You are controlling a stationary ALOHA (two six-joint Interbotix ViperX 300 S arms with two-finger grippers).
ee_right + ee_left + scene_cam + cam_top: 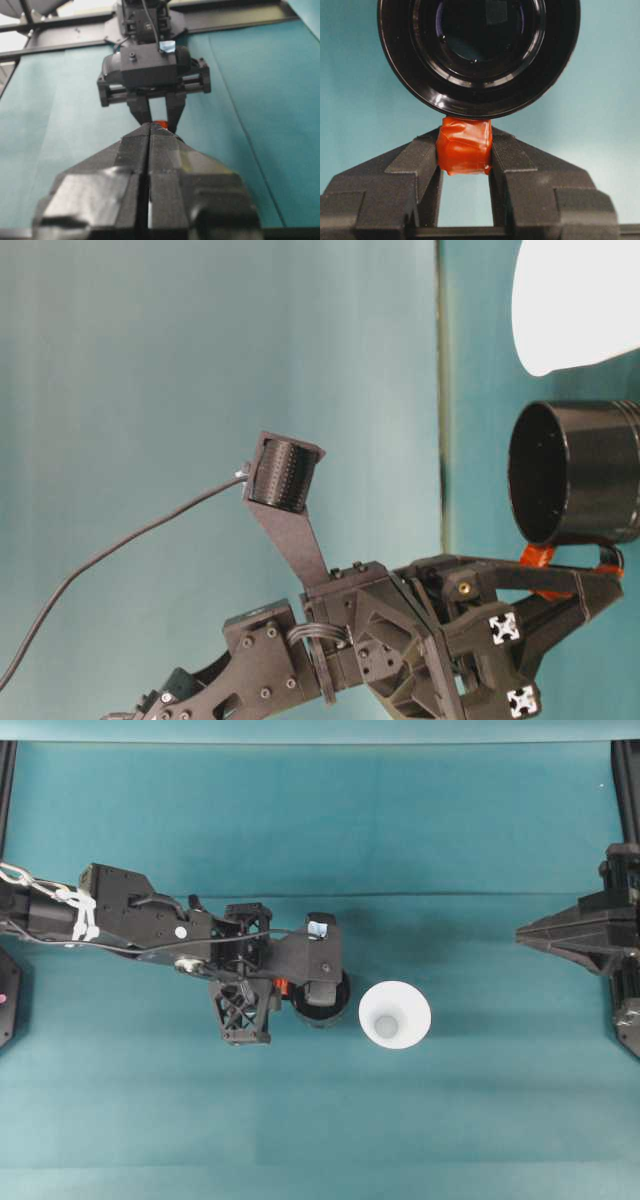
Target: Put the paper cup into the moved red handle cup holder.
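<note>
The left gripper (pixel 465 152) was clamped on the red-orange handle tab of the red handle cup holder (pixel 479 55), near the table's (pixel 300 820) middle. The paper cup (pixel 395 1014) stood just beside it, apart. The right gripper (pixel 149 131) sat pressed together at the table's right edge.

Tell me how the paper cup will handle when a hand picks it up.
The paper cup looks thin-walled, so probably light and easily crushed. It stands on its narrow base with the wide rim up, so a sideways nudge could tip it. Its taper may let it slip downward in a loose grip.
</note>
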